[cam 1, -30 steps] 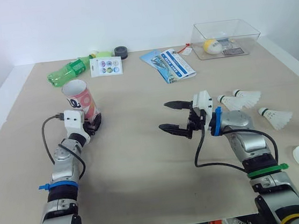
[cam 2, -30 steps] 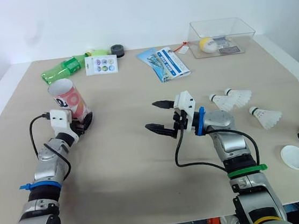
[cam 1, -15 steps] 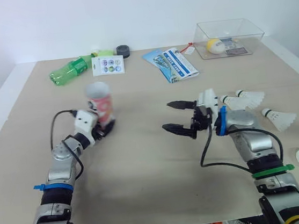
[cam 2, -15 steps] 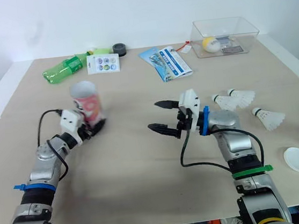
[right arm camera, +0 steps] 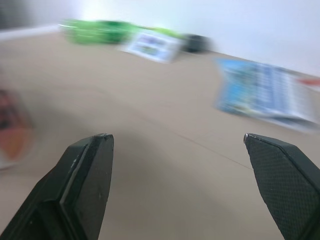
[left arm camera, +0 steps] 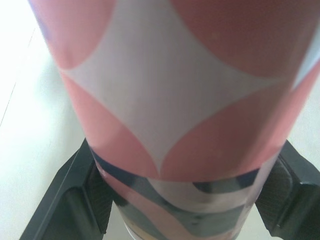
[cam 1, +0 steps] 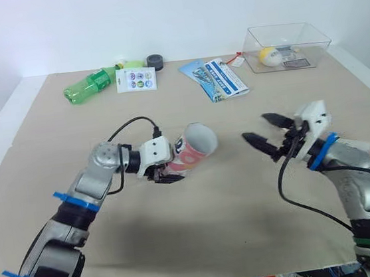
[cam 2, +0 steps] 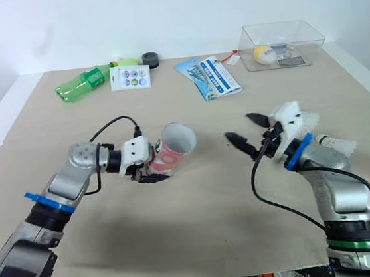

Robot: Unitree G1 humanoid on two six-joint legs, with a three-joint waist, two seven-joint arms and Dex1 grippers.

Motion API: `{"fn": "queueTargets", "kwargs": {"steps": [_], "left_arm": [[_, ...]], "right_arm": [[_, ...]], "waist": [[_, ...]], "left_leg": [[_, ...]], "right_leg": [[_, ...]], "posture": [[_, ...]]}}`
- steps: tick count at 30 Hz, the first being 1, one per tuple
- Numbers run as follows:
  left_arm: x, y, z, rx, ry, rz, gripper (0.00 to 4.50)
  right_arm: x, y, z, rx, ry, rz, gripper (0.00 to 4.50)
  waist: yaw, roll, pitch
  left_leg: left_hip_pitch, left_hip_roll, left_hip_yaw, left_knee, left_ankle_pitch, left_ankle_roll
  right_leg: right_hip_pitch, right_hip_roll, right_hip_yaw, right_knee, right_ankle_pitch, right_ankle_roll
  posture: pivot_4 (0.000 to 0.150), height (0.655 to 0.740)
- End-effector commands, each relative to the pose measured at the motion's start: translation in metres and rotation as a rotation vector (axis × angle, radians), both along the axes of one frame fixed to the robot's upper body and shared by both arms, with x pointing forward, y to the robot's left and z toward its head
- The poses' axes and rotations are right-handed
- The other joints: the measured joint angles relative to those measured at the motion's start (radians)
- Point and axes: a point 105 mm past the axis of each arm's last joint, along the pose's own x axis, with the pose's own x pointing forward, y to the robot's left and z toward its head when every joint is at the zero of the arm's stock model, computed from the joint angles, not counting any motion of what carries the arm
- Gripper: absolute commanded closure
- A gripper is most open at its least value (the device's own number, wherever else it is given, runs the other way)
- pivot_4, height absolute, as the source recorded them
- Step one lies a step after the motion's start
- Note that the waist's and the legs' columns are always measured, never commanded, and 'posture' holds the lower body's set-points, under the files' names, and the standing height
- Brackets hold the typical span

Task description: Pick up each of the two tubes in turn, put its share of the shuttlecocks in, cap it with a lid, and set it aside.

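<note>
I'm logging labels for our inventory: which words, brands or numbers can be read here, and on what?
None can be read.
Blue leaflet: print too small.
Sticker card: print too small.
Tube: pink-and-white pattern, dark marks illegible.
Paper in the clear box: too small.

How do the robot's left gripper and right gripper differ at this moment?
The left gripper is shut on the pink and white tube; the right gripper is open and empty. The left gripper points to the robot's right, the right gripper to its left, toward the tube's open mouth. Both have two black fingers.
</note>
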Motion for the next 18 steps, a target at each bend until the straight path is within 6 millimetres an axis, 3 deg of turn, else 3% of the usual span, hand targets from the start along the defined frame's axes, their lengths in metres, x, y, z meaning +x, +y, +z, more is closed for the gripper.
{"fn": "queueTargets", "kwargs": {"steps": [1,9,18], "left_arm": [[0.005,-0.005,0.0,0.078,0.001,0.013,1.42],[0.015,-0.017,0.002,0.12,-0.007,0.104,1.42],[0.018,-0.018,0.006,0.119,-0.055,0.141,1.42]], "right_arm": [[-0.01,-0.024,0.012,-0.009,-0.018,-0.155,0.0],[-0.01,-0.052,-0.006,0.095,0.054,-0.37,0.0],[0.013,-0.057,-0.03,0.125,0.127,-0.411,0.0]], "waist": [[0.001,0.0,0.0],[0.001,0.001,0.0],[0.001,0.002,-0.001]], "left_leg": [[0.0,0.0,0.0,0.0,0.0,0.001],[0.001,0.0,0.0,0.002,0.0,0.001],[0.001,0.0,0.0,0.003,0.001,0.003]], "right_leg": [[0.0,0.0,0.0,0.0,0.0,0.0],[0.002,0.0,0.0,0.0,0.001,0.0],[0.002,0.0,0.001,0.0,0.002,-0.002]], "posture": [[0.15,0.74],[0.15,0.74],[0.15,0.74]]}}
